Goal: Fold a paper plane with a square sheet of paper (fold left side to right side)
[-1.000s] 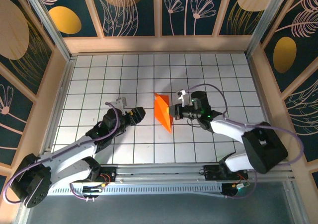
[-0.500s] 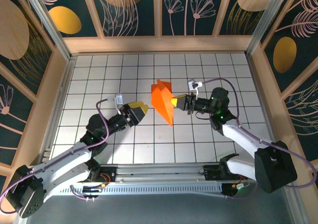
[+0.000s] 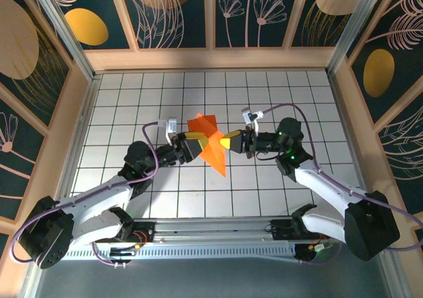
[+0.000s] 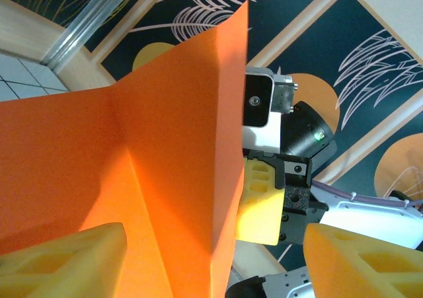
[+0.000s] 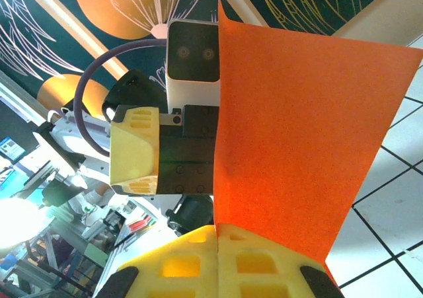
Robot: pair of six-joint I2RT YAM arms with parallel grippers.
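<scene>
Top view: the paper (image 3: pixel 210 143) is up off the table at mid-frame, already creased, so I'd say we're mid-fold, with the left flap due to go over to the right. The right gripper (image 3: pixel 229 141) pinches its right edge. The left gripper (image 3: pixel 193 141) is right at its left side.

Left wrist: the fingers (image 4: pixel 63 261) stand wide apart along the bottom of the frame, with the paper rising between them. I can't tell if they touch it. Next move is probably closing on that flap without crumpling it.

Right wrist: the pads (image 5: pixel 218 261) at bottom centre are clamped shut on the paper's lower edge.
</scene>
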